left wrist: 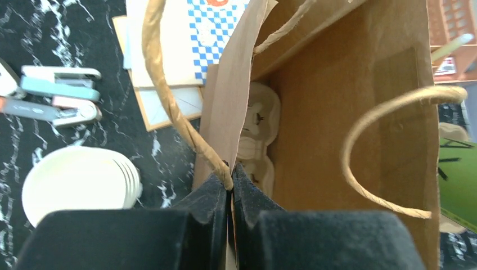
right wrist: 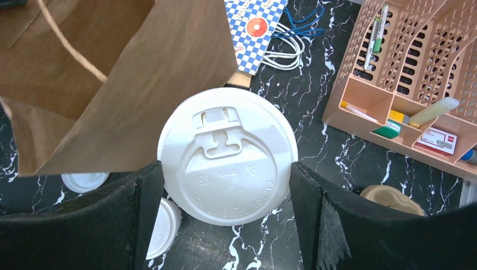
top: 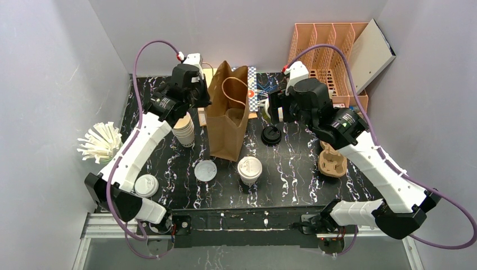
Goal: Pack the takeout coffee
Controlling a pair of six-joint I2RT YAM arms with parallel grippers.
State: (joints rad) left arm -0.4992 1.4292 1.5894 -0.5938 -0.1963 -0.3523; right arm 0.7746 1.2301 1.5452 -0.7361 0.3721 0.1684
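A brown paper bag (top: 228, 121) stands open at the middle back of the table. My left gripper (left wrist: 232, 174) is shut on the bag's left wall at its rim, beside a twine handle (left wrist: 169, 101). A pulp cup carrier (left wrist: 259, 135) lies inside the bag. Just right of the bag, my right gripper (right wrist: 225, 185) is shut on a takeout coffee with a white sip lid (right wrist: 228, 154), held above the table. Its green side (left wrist: 458, 180) shows in the left wrist view. A cream lidded coffee (top: 250, 170) stands in front of the bag.
A stack of lidless cups (top: 184, 130) stands left of the bag. A loose white lid (top: 206, 170) lies near it, and a black lid (top: 271, 135) just right of the bag. A second pulp carrier (top: 332, 160) sits right, an orange organiser (top: 329, 53) at back right, and white stirrers (top: 101, 142) far left.
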